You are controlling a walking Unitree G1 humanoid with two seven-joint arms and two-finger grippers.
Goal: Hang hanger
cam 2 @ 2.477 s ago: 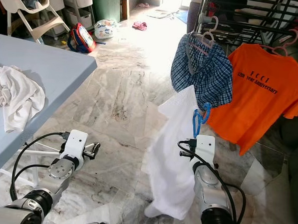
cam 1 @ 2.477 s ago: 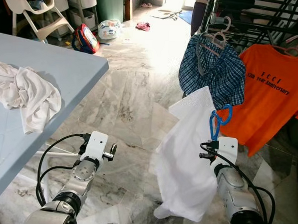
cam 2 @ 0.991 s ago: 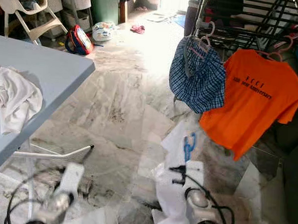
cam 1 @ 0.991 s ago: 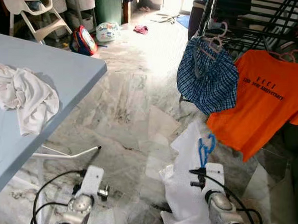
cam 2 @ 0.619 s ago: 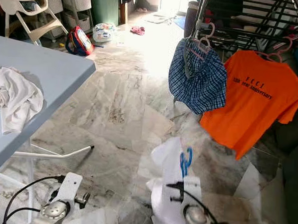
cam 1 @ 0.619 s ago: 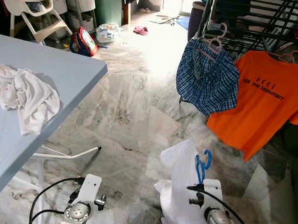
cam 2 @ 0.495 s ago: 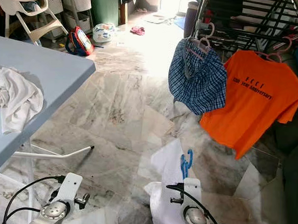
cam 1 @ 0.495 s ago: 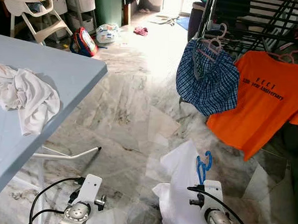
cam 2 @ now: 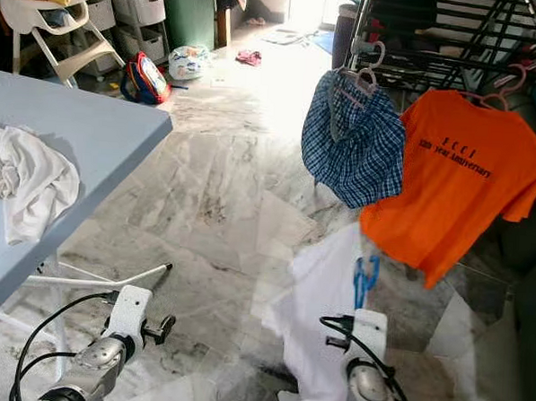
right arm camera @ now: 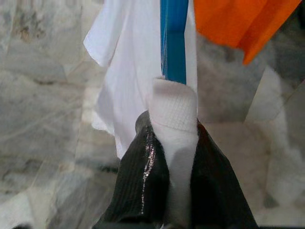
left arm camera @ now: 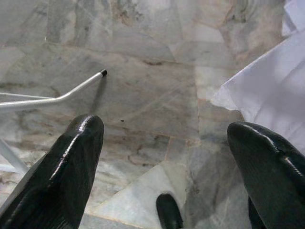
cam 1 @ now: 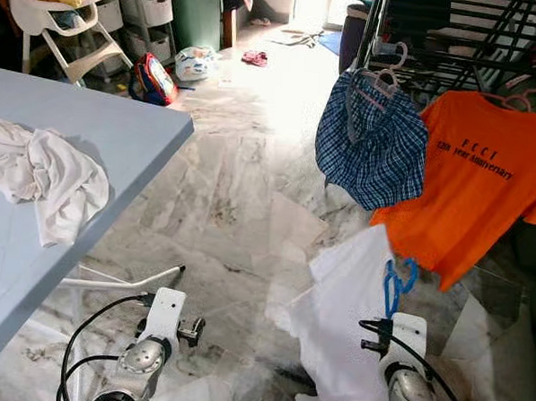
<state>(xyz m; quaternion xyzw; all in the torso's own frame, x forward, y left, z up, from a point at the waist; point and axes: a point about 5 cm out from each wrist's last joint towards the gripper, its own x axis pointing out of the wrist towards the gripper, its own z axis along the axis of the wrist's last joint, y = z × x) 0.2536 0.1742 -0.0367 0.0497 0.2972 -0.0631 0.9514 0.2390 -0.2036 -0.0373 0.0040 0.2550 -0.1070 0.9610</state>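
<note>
Progress: the hanging is not yet done. The blue hanger (cam 1: 395,283), with a white garment (cam 1: 344,321) draped on it, is held low in the right end effector, below and in front of the drying rack (cam 1: 456,40).
Done so far: judging by how things lie, the garment is already on the hanger and the hanger is gripped.
Left to do: lift the hanger up to a rack bar and hook it on, then let go.
Rack contents: a blue plaid garment (cam 1: 372,143) and an orange T-shirt (cam 1: 471,180) already hang there on pale hangers.
Hanger position: its blue hook stands just above the right wrist, near the lower hem of the orange T-shirt but well below the rack bars.
Right end effector (right arm camera: 174,138): closed on the hanger's neck, with the garment's white collar pinched between the black fingers; the arm points forward, low over the marble floor (cam 1: 224,180).
Left end effector (left arm camera: 167,152): fingers spread wide, holding nothing, aimed down at the floor; the arm sits low and idle beside a white metal leg (left arm camera: 52,98).
Counter (cam 1: 101,129): pale blue, on the robot's left, with a crumpled white cloth (cam 1: 44,175) lying on it.
</note>
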